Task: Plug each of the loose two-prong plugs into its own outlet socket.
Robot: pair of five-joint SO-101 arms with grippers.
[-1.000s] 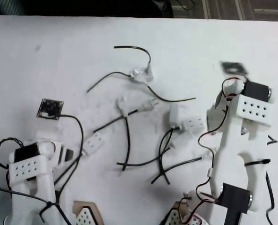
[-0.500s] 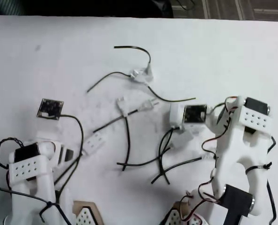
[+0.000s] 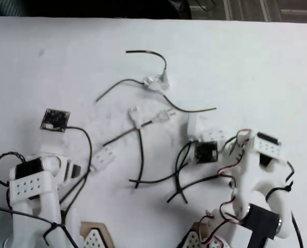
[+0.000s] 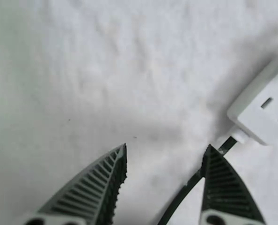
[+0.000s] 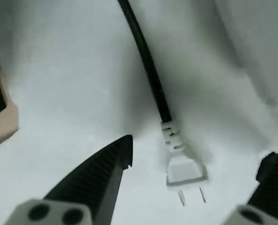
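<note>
Two-prong plug lies flat on the desk near the arm-side edge toward the right corner, its plug cord cut off by the frame. Right gripper is spread wide astride it, holding nothing. Left gripper, near the left corner, is also released and empty, with the socket cord passing behind one finger and the outlet socket just beside, partly cut off.

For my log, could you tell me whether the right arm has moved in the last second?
Yes. In the high view it swung from beyond the outlet socket to its near side; the right gripper hangs open over a two-prong plug.
</note>
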